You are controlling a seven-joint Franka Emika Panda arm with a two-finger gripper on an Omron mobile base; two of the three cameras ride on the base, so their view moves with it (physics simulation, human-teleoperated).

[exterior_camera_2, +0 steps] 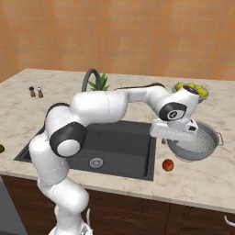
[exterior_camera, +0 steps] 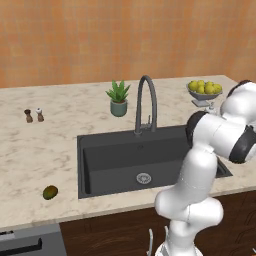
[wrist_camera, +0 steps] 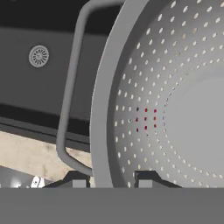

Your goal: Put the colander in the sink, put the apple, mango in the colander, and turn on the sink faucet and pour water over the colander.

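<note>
Once the hand (wrist_camera: pixel 113 178) pinches the colander (exterior_camera_2: pixel 198 142) by its rim, carry it level over the surface (exterior_camera_2: pixel 202 183) and lower it into the sink (exterior_camera_2: pixel 119 142), clear of the apple (exterior_camera_2: pixel 168 165).

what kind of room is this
A kitchen, by the look of it: a marble-look counter holds a dark sink with a gooseneck faucet, and a metal colander sits near a bowl of yellow-green fruit.
</note>
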